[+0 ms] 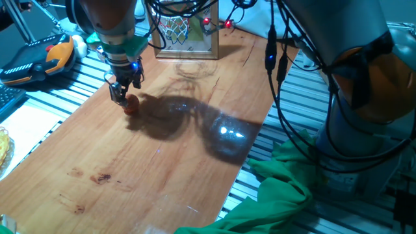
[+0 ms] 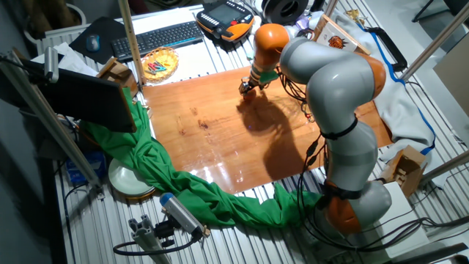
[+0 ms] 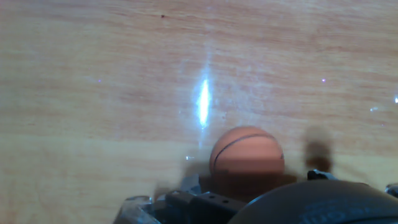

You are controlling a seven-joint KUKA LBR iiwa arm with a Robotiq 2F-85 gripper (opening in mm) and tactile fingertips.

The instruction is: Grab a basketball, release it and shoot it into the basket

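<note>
The small orange basketball [image 1: 132,106] rests on the wooden table [image 1: 169,162] near its far left side. My gripper [image 1: 119,97] hangs right over it, fingertips low at the ball's upper left. In the hand view the basketball [image 3: 247,154] shows just ahead of the dark finger parts [image 3: 186,199], its lower half hidden by them. The jaws seem spread a little wider than the ball and are not clamped on it. The basket [image 1: 175,27], an orange rim with a white net on a wood-framed backboard [image 1: 195,49], stands upright at the table's far edge. The backboard [image 2: 335,37] also shows in the other fixed view.
A black and orange teach pendant [image 1: 39,58] lies left of the table. Green cloth [image 1: 279,188] drapes off the near right corner. The arm's grey body [image 1: 364,84] and black cables [image 1: 276,58] stand on the right. A keyboard [image 2: 157,37] and a bowl [image 2: 160,64] sit beyond the table.
</note>
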